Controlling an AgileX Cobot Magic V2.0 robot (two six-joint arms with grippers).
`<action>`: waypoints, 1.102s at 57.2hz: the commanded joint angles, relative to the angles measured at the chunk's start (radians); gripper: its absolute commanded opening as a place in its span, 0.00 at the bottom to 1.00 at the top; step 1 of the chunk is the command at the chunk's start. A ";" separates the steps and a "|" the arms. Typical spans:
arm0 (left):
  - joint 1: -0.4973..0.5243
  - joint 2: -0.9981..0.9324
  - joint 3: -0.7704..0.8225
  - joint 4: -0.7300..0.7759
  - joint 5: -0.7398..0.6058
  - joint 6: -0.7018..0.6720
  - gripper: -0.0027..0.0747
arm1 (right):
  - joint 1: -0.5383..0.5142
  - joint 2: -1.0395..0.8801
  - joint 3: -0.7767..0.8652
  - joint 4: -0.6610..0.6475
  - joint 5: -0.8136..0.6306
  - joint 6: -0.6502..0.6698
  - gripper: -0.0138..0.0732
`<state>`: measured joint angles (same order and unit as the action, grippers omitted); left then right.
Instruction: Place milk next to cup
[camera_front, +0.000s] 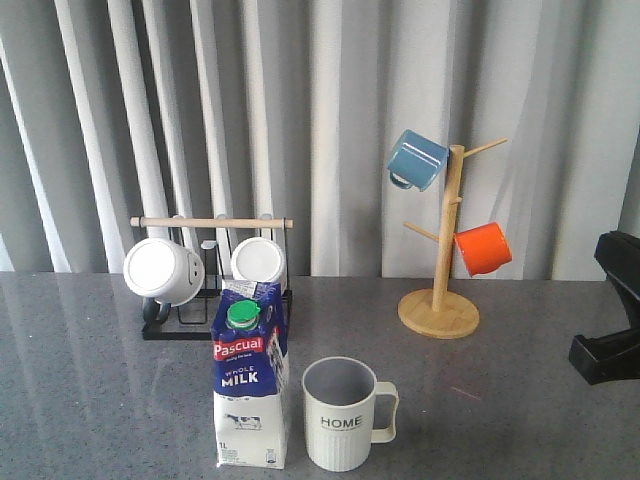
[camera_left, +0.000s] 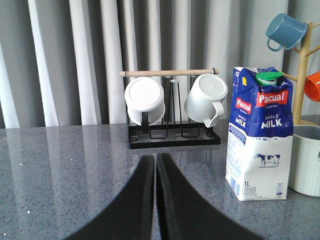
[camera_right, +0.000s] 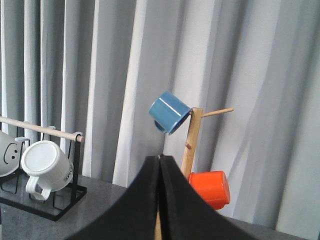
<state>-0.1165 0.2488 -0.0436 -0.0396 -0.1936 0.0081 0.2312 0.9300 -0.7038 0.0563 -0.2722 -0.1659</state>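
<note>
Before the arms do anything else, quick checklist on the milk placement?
1. Blue-and-white gable-top milk carton upright: ok.
2. Carton beside cream ribbed "HOME" mug, small gap: ok.
3. Left pincer shut, holding nothing, clear of carton: ok.
4. Right pincer shut, holding nothing: ok.
5. Green cap on carton: ok; whether tight: cannot tell.
6. Grey table free of spills near mug: ok.

Surface (camera_front: 520, 400): glossy grey speckled stone look. Milk (camera_front: 250, 375): printed carton, green plastic cap. Cup (camera_front: 343, 413): matt ribbed ceramic. Mug tree (camera_front: 440, 280): plain wood.
</note>
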 joint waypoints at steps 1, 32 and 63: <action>0.005 -0.057 0.030 0.013 -0.106 -0.049 0.02 | -0.004 -0.008 -0.033 -0.008 -0.071 -0.001 0.15; 0.005 -0.254 0.047 0.137 0.186 -0.105 0.02 | -0.004 -0.008 -0.033 -0.008 -0.071 -0.001 0.15; 0.005 -0.254 0.047 0.129 0.199 -0.097 0.03 | -0.004 -0.008 -0.033 -0.008 -0.071 -0.001 0.15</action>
<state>-0.1110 -0.0115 0.0235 0.0973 0.0720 -0.0853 0.2312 0.9300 -0.7038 0.0563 -0.2722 -0.1659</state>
